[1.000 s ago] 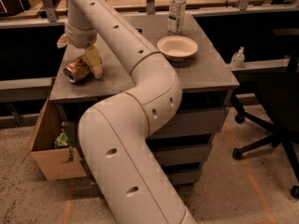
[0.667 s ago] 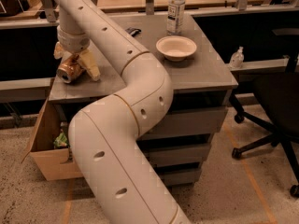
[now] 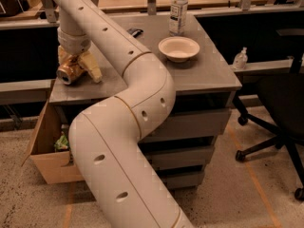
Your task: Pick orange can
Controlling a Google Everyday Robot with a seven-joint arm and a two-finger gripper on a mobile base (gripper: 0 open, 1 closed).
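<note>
Snugly, gripper point(image 3: 79, 69) around orange can point(image 3: 67, 74)

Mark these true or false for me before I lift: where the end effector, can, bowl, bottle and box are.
1. The end effector is closed around the can near the table's left edge in the view. True.
2. The can stands upright. False: it lies on its side, silver end toward the camera.
3. The bottle stands upright behind the bowl. True.
4. The bowl holds the can. False: the bowl looks empty.
5. The cardboard box sits on the table. False: it is on the floor, below the table's left end.
</note>
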